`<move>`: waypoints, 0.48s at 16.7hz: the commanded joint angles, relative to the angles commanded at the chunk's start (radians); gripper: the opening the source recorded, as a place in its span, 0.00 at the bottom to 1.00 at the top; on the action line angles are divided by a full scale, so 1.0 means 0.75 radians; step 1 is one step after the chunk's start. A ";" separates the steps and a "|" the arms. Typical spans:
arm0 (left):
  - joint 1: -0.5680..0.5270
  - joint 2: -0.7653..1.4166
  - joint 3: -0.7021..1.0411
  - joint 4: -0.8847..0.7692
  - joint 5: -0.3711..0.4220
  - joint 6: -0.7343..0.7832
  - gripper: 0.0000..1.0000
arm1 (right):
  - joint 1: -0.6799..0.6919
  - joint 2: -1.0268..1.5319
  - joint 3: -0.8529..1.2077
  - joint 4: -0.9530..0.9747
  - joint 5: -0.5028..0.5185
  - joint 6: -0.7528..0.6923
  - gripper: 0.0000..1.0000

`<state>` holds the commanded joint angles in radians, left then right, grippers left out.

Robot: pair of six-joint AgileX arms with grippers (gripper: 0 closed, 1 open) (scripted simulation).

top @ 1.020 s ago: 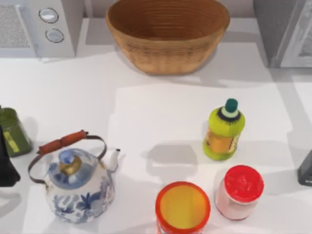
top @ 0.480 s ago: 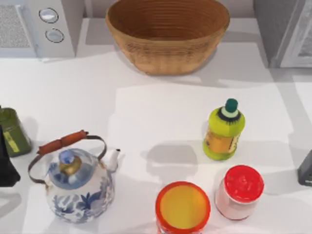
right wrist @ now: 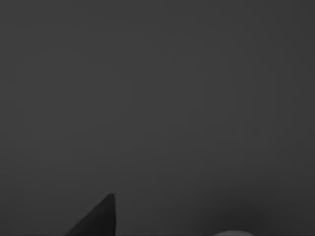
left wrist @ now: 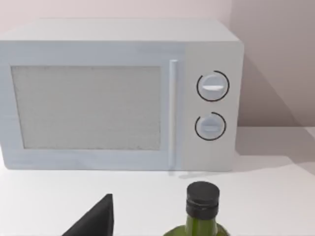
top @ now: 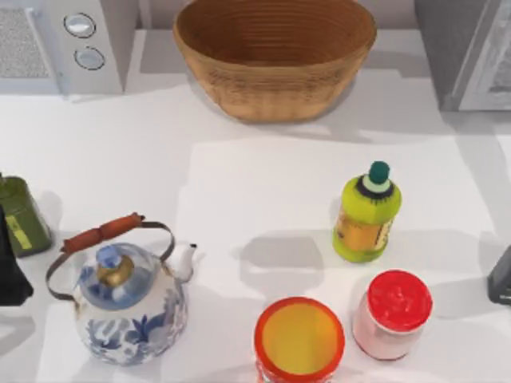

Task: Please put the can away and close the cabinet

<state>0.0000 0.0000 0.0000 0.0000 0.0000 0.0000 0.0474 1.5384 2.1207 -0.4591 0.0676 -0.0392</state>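
My left pincer [top: 12,267] sits at the bench's [top: 263,191] 9 o'clock edge beside a green bottle [top: 22,215]; my right pincer [top: 501,278] at 3 o'clock. I cannot tell either grip. The orange can [top: 299,339] stands at 6 o'clock, the cabinet [top: 467,52] at 1 o'clock.

The can [top: 299,339] is standing upright at the table's [top: 239,183] near edge, a little right of the middle, showing a round yellow top ringed by an orange-red rim, with its lower wall running out of the top view. The cabinet [top: 447,48] is sitting at the table's far right corner, a tall grey box with a paler panel slanting along its right side; whether its door is standing open cannot be told
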 joint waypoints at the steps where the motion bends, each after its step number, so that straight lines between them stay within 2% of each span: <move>1: 0.000 0.000 0.000 0.000 0.000 0.000 1.00 | -0.010 -0.127 -0.151 0.049 -0.010 -0.009 1.00; 8: 0.000 0.000 0.000 0.000 0.000 0.000 1.00 | -0.058 -1.065 -1.422 0.373 -0.072 -0.041 1.00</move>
<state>0.0000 0.0000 0.0000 0.0000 0.0000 0.0000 0.0035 0.7394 1.0545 -0.1792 0.0138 -0.0701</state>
